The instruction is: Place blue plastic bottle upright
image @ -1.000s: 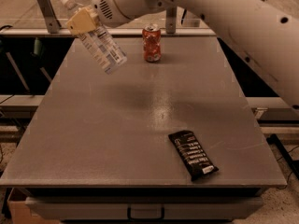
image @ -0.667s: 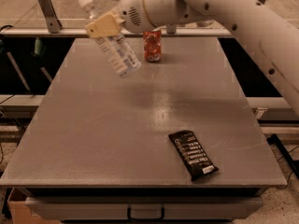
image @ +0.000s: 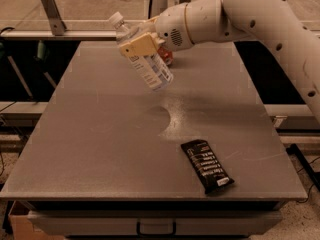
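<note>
The blue plastic bottle is clear and ribbed, with a white cap at its upper left and a pale label with small dark print. It hangs tilted above the back middle of the grey table, its base pointing down and to the right. My gripper is shut on the bottle's upper half, its tan fingers across it. The white arm comes in from the upper right.
A red soda can stands at the back of the table, mostly hidden behind the bottle and gripper. A black snack bar wrapper lies flat at the front right. A metal rail and bracket run behind the table.
My gripper has carried the bottle to the right and slightly down, from the back left corner to in front of the soda can. The bottle keeps its tilt.
</note>
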`<action>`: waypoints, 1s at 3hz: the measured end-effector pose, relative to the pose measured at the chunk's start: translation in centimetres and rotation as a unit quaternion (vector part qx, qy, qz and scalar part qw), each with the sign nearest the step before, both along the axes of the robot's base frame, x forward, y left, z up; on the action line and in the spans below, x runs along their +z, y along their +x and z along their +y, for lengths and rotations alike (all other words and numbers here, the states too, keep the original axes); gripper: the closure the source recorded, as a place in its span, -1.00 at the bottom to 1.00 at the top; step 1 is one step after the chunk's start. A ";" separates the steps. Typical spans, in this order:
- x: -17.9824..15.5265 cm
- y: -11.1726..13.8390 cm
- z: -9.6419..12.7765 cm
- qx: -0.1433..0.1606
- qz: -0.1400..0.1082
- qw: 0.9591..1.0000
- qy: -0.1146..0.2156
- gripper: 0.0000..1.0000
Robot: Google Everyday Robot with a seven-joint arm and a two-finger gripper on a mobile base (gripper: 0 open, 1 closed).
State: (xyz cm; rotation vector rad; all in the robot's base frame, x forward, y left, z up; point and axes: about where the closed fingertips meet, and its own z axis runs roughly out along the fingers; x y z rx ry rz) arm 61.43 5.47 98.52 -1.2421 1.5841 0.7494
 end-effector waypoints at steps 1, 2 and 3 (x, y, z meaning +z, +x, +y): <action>0.0 0.0 0.1 0.000 0.000 1.000 0.000 1.00; -0.6 -0.1 0.9 0.022 -0.006 0.999 0.027 1.00; -1.6 -1.2 0.2 0.049 -0.023 0.998 0.044 1.00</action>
